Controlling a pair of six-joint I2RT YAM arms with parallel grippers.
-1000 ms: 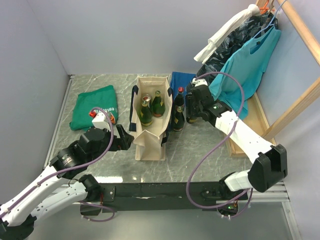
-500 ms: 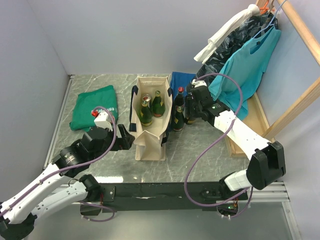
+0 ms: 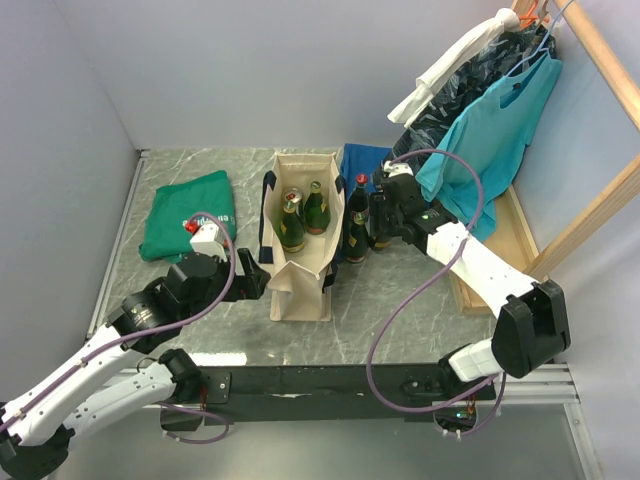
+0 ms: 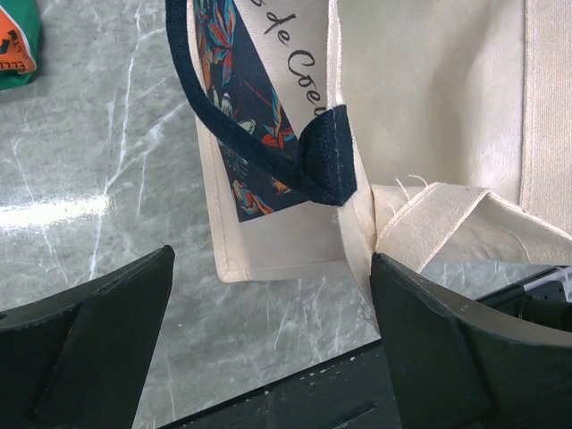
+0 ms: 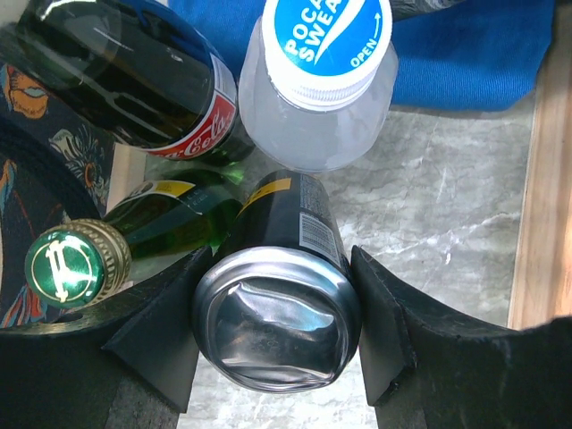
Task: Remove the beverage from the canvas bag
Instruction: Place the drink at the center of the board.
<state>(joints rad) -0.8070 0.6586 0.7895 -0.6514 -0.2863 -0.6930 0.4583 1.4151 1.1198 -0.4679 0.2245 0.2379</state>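
Right gripper (image 5: 275, 326) edged leftward, clamped on can (image 5: 279, 295) | bottles (image 5: 317, 98) crowd it | left gripper (image 4: 268, 344) apart beside canvas bag (image 4: 429, 107)

Cream-beige canvas bag (image 3: 302, 262) with navy handles (image 4: 326, 161) and a navy floral panel in orange and teal, on a grey marbled table (image 3: 220, 165). Green T-shirt (image 3: 185, 215); blue cloth (image 3: 362, 160). Black can (image 5: 277, 326) with a silver top; clear bottle (image 5: 317, 89) with a blue-and-white cap.

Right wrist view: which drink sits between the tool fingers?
The black can with the silver top. The Pocari Sweat bottle, cola bottle and green-capped bottle stand outside the grip.
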